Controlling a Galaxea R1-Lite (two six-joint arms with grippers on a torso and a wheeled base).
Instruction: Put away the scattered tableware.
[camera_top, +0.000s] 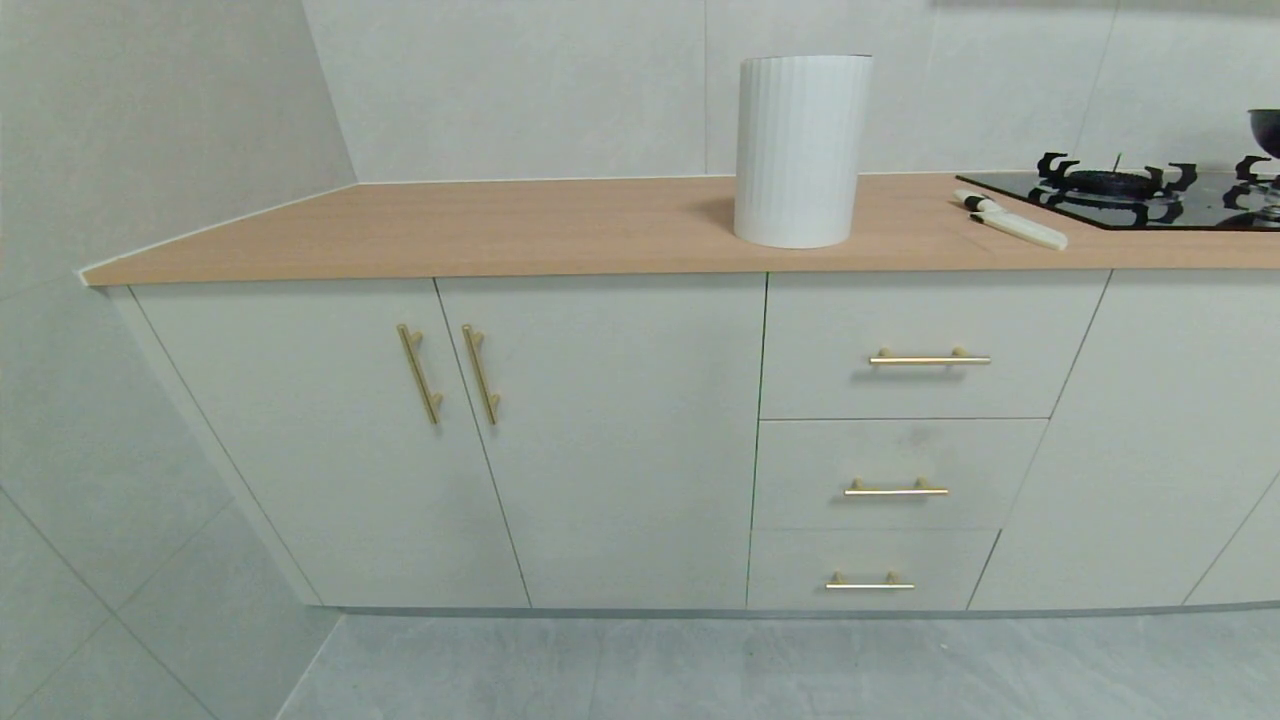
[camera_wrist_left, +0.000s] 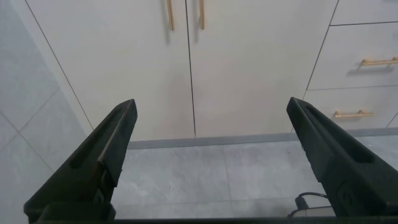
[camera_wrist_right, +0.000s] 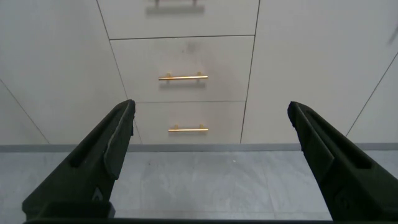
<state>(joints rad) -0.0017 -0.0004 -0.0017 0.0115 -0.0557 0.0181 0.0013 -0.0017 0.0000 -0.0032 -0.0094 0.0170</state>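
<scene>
A cream-handled knife-like utensil lies on the wooden countertop at the right, just left of the black gas hob. A tall white ribbed cylinder holder stands upright on the counter near the middle. My left gripper hangs open low in front of the double cabinet doors, holding nothing. My right gripper is open too, facing the stack of drawers, nothing between its fingers.
White cabinets with brass handles run under the counter: two doors on the left, three drawers on the right. A tiled wall closes the left side. Grey floor tiles lie in front. A dark pot edge shows at far right.
</scene>
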